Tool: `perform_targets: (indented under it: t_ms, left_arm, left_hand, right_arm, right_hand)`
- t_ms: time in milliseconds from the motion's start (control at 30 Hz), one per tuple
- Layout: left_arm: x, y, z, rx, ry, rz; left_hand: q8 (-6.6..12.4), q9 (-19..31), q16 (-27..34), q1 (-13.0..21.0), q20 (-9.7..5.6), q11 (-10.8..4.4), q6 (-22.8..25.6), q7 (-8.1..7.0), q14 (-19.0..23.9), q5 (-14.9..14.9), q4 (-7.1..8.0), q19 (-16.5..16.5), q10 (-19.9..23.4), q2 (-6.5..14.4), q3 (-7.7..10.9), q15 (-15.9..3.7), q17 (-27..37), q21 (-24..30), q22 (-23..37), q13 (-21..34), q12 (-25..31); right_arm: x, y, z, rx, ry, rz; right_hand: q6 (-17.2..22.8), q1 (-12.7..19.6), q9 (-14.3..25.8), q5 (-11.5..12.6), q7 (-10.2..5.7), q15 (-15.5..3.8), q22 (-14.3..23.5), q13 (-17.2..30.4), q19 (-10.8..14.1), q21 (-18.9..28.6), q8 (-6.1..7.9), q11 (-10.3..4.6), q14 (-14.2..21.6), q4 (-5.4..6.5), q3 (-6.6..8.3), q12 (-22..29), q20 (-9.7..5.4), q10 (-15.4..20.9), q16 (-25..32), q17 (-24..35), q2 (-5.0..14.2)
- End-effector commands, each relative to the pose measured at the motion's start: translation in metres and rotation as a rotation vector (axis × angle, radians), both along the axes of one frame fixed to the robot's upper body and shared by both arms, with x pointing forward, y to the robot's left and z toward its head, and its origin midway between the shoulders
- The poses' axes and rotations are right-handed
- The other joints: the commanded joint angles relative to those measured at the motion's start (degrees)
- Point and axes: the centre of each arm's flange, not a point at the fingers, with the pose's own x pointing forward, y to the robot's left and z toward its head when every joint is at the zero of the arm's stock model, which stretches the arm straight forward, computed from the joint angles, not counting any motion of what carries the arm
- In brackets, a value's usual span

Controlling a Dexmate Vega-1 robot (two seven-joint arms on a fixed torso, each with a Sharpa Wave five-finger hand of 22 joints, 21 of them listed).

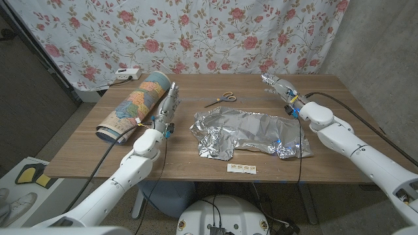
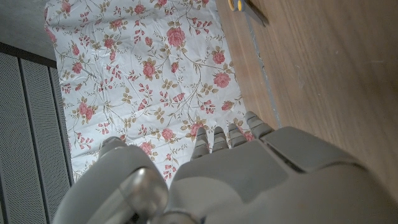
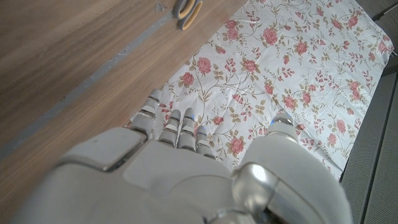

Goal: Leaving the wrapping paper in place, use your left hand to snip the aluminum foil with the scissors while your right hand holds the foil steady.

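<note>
A crumpled sheet of aluminum foil point(image 1: 248, 134) lies in the middle of the wooden table point(image 1: 326, 91). Scissors point(image 1: 222, 98) with yellow handles lie beyond it, and their handles show in the left wrist view point(image 2: 239, 5) and the right wrist view point(image 3: 186, 7). A roll of map-print wrapping paper point(image 1: 134, 104) lies at the left. My left hand point(image 1: 168, 106) point(image 2: 249, 180) hovers between the roll and the foil, fingers stretched out and holding nothing. My right hand point(image 1: 282, 91) point(image 3: 186, 168) is beyond the foil's right end, fingers also straight and empty.
A white power strip point(image 1: 126, 74) sits at the table's far left edge. A small white label strip point(image 1: 242, 169) lies near the front edge. A floral cloth point(image 1: 215, 32) hangs behind the table.
</note>
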Motion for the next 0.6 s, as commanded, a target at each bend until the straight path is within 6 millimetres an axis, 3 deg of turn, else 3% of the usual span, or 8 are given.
perform_targets:
  t_ms: [33,433,600]
  left_arm:
    - [-0.011,-0.002,-0.007,-0.010,0.000,0.010]
    - [-0.014,-0.002,-0.015,-0.015,0.008,0.009]
    - [-0.015,-0.003,-0.017,-0.015,0.007,0.011]
  left_hand:
    - [0.24,0.13,0.40,0.62,-0.18,0.13,0.33,-0.18,-0.43,-0.02,-0.49,-0.25,-0.23,0.13,0.04,-0.15,0.12,0.43,0.17,0.15,0.19]
    - [0.22,0.13,0.37,0.66,-0.19,0.11,0.33,-0.17,-0.60,-0.05,-0.56,-0.26,-0.28,0.20,0.02,-0.03,0.12,0.45,0.17,0.15,0.16]
    - [0.22,0.13,0.38,0.66,-0.20,0.22,0.34,-0.11,-0.61,-0.07,-0.58,-0.27,-0.23,0.21,0.01,-0.07,0.12,0.45,0.17,0.15,0.18]
  right_arm:
    - [0.001,0.008,0.014,-0.160,-0.047,-0.052]
    - [-0.001,0.023,0.020,-0.291,-0.081,-0.082]
    - [-0.002,0.028,0.024,-0.313,-0.092,-0.085]
  right_hand:
    - [-0.09,1.22,-0.04,-0.29,-0.12,-0.10,0.18,0.01,-0.51,0.32,0.47,-0.25,0.25,-0.65,0.45,0.39,0.29,0.17,0.28,-0.01,0.29]
    - [0.61,3.27,-0.06,-0.71,-0.82,-0.29,0.16,-0.31,-0.34,0.45,0.76,-2.23,0.53,-1.55,1.42,0.68,0.26,1.54,0.46,-0.48,0.87]
    - [0.55,3.86,-0.06,-0.77,-1.00,-0.31,0.15,-0.38,-0.33,0.46,0.74,-2.36,0.45,-1.76,1.72,0.64,0.26,1.62,0.45,-0.58,1.09]
